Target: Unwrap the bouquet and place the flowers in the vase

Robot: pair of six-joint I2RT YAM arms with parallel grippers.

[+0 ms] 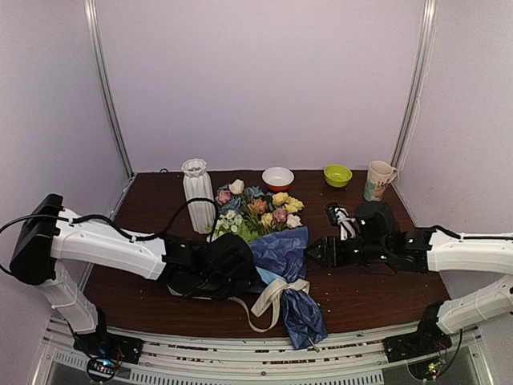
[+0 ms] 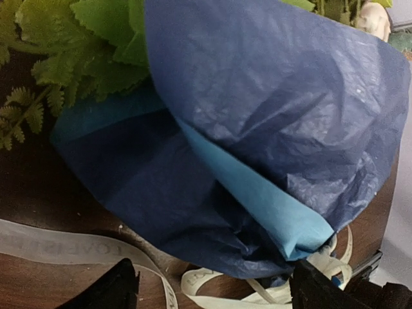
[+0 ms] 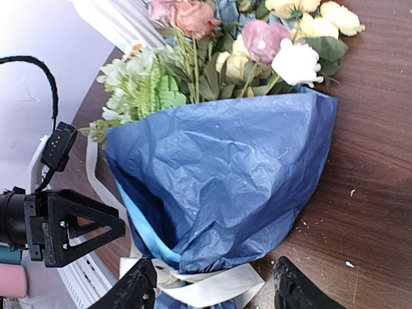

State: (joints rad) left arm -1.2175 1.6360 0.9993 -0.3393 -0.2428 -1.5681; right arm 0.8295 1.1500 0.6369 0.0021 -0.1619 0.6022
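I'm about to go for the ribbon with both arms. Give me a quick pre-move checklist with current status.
1. Left gripper open and empty: ok.
2. Right gripper open and empty: ok.
3. Ribbon exposed, nothing lying on it: ok.
4. Ribbon undone: cannot tell; it is still gathered at the neck of the wrap.
5. Blue paper opened: not ok; it is still closed around the flowers.
6. Vase upright, mouth free: ok.

Soft even light, faint shadows, slight blur
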